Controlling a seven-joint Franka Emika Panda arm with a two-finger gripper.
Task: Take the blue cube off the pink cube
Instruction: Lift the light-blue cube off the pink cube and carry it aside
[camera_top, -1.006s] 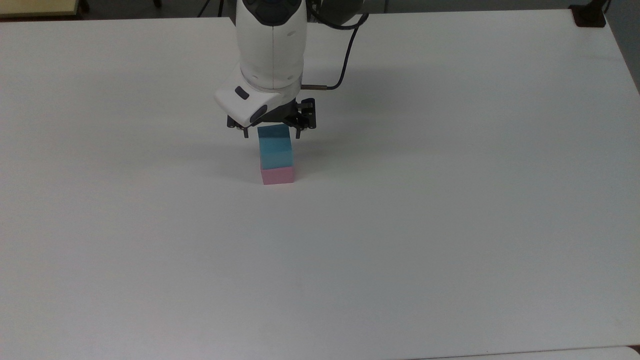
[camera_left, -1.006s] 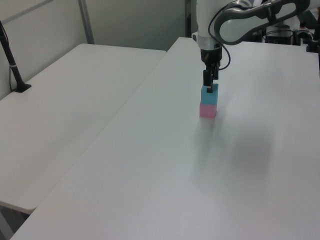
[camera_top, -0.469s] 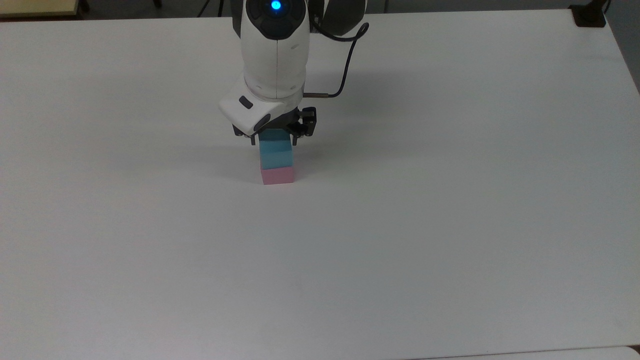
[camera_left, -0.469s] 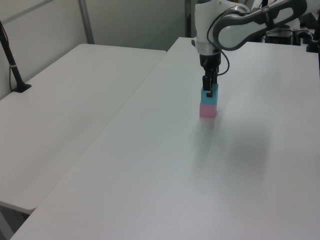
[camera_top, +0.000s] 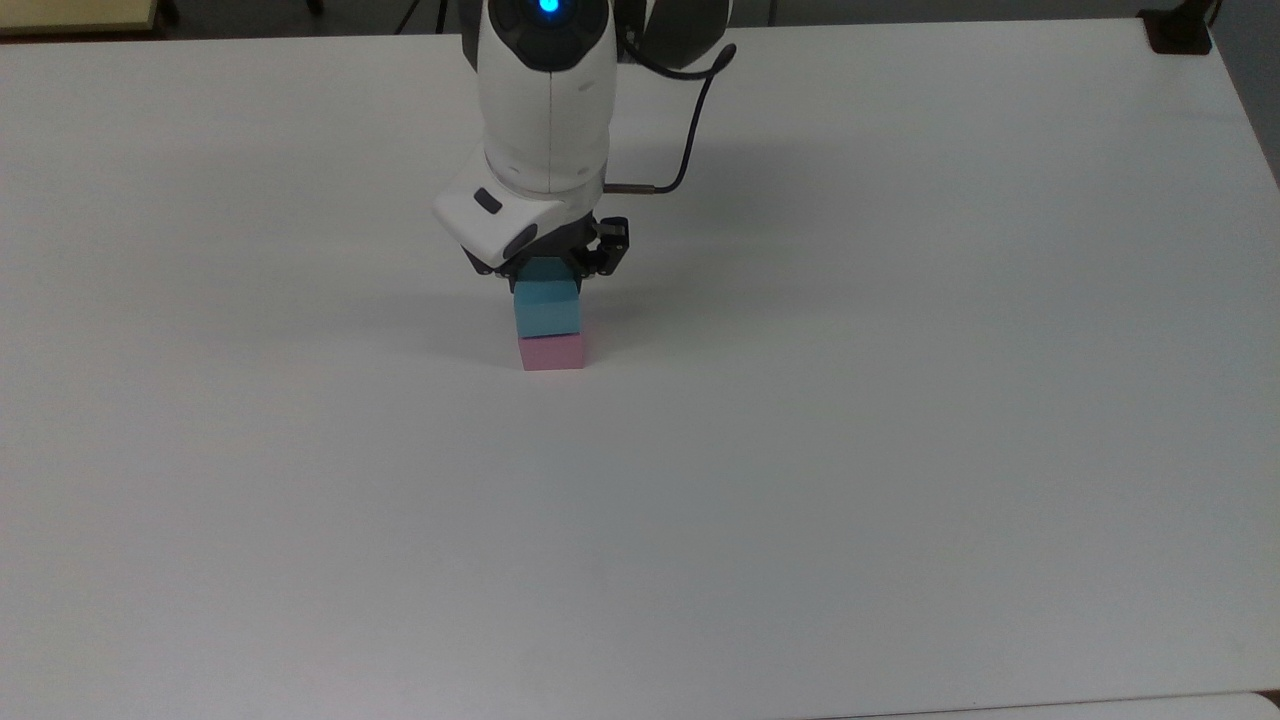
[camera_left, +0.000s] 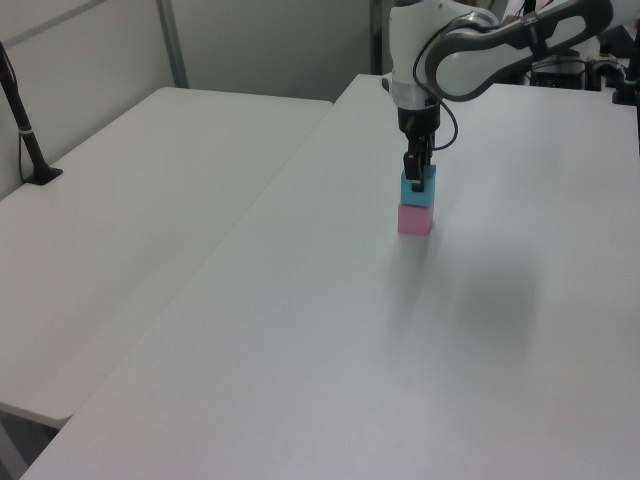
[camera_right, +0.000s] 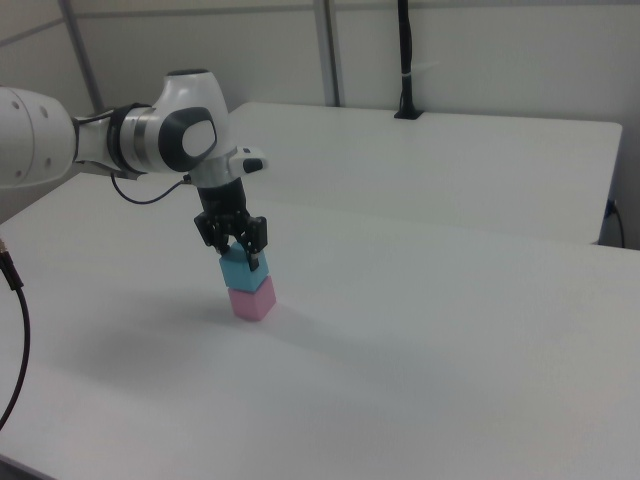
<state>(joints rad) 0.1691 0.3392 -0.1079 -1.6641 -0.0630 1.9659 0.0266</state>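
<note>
White, matte table surface (camera_top: 900, 450) filled the workspace, with a second white table (camera_left: 120, 220) adjoining it at the left view's left and pale wall panels behind. No containers stood on either surface.

One small light-blue matte cube (camera_top: 547, 309) sat directly on a small pastel-pink matte cube (camera_top: 552, 352), forming a two-block stack near the middle of the table. The blue cube appeared turned slightly out of line with the pink cube beneath it, yet rested flat on the pink cube's top face. The pink cube rested on the table.

The white arm's black two-finger gripper (camera_right: 241, 256) was positioned vertically over the stack. Its fingers (camera_right: 257, 262) reached down along opposite side faces of the blue cube, at the upper half of the block. The jaws looked drawn together onto the cube; contact could not be confirmed on the far side.

Handling judgement: the blue cube looked light and rigid or firm foam, with plain faces offering fair friction and no fragile parts. Grip on two opposite vertical faces, above the seam between the cubes, was judged correct, so that the pads would not catch the pink cube. A straight vertical lift was judged advisable; any sideways drag could shift or tip the unsecured pink cube.
</note>
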